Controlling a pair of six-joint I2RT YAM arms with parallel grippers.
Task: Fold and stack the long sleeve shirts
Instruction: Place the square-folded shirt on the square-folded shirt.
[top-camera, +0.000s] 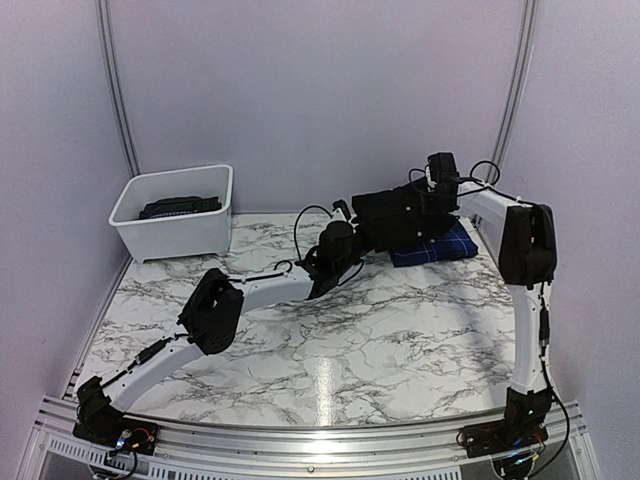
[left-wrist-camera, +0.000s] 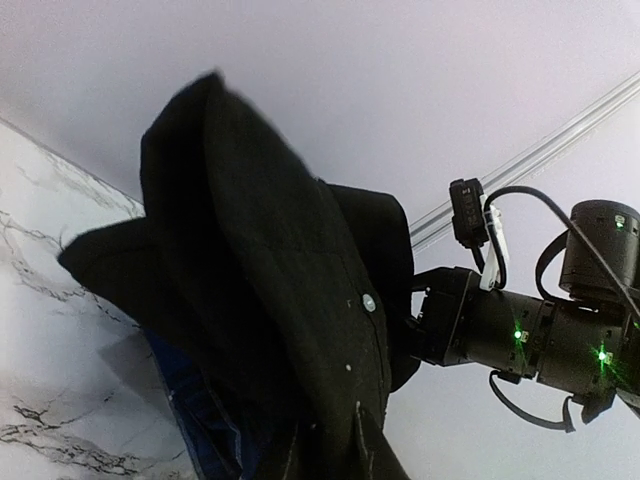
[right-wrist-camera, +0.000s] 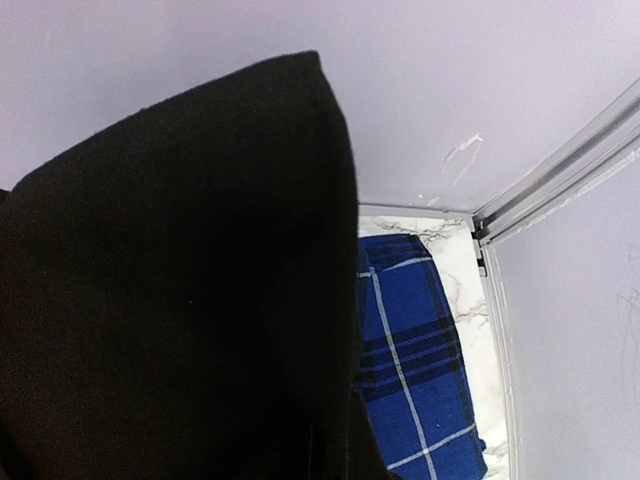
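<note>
The black long sleeve shirt (top-camera: 398, 215) is folded into a bundle and hangs lifted between both grippers at the back right. My left gripper (top-camera: 356, 230) is shut on its left end, and cloth covers the fingers in the left wrist view (left-wrist-camera: 260, 280). My right gripper (top-camera: 433, 205) is shut on its right end; in the right wrist view the black cloth (right-wrist-camera: 170, 300) hides the fingers. The folded blue plaid shirt (top-camera: 445, 248) lies on the table just below and to the right of the black one. It also shows in the right wrist view (right-wrist-camera: 415, 370).
A white plastic bin (top-camera: 175, 238) stands at the back left with a dark item (top-camera: 180, 207) inside. The back wall and the right wall's metal rail (right-wrist-camera: 560, 170) are close behind the shirts. The marble table (top-camera: 330, 340) spreads in front.
</note>
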